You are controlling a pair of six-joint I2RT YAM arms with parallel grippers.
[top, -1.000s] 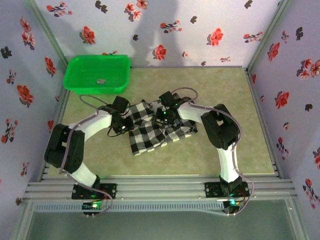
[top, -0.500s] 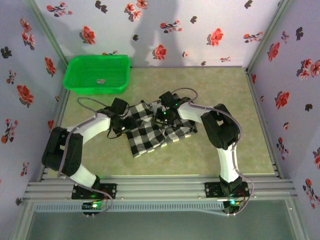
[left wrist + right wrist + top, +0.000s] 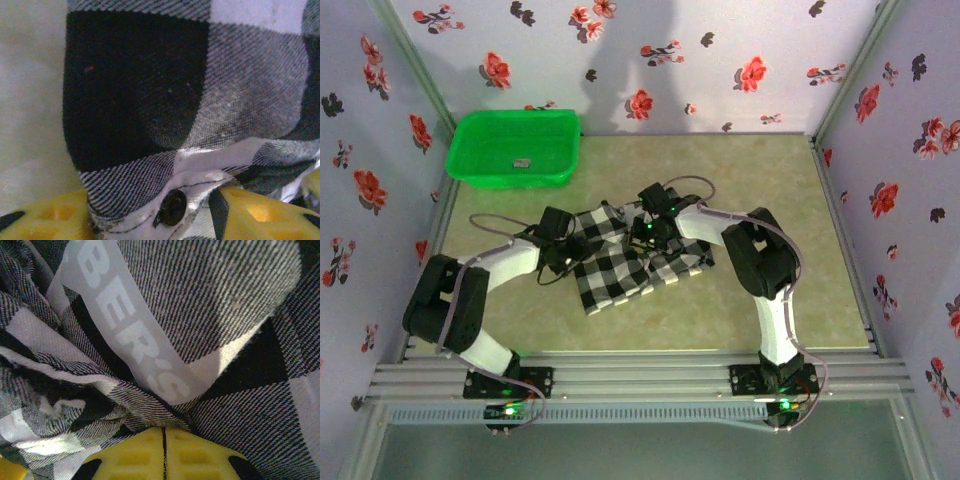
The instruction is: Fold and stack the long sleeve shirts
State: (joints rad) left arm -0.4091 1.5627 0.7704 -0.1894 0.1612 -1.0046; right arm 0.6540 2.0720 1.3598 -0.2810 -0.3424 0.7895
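Observation:
The long sleeve shirt [image 3: 620, 268], black-and-white checked, lies bunched in the middle of the table. My left gripper [image 3: 570, 252] is at its left edge. In the left wrist view its yellow fingers [image 3: 45, 220] stand apart, with a hem carrying a black button [image 3: 173, 207] lying between them [image 3: 155, 212]. My right gripper [image 3: 653, 232] sits on the shirt's upper middle. In the right wrist view its yellow pads [image 3: 135, 455] are pressed together [image 3: 163, 432], pinching folds of the checked cloth [image 3: 225, 300] just below a band with white lettering [image 3: 125, 315].
A green plastic basket [image 3: 510, 178] stands at the back left of the table with a small grey item inside. Flowered walls close in the back and both sides. A metal rail [image 3: 640, 375] runs along the near edge.
The left jaws, shut a second ago, now stand apart around the shirt's hem. The left arm has sunk lower and shifted slightly left. The right arm and the shirt have barely moved.

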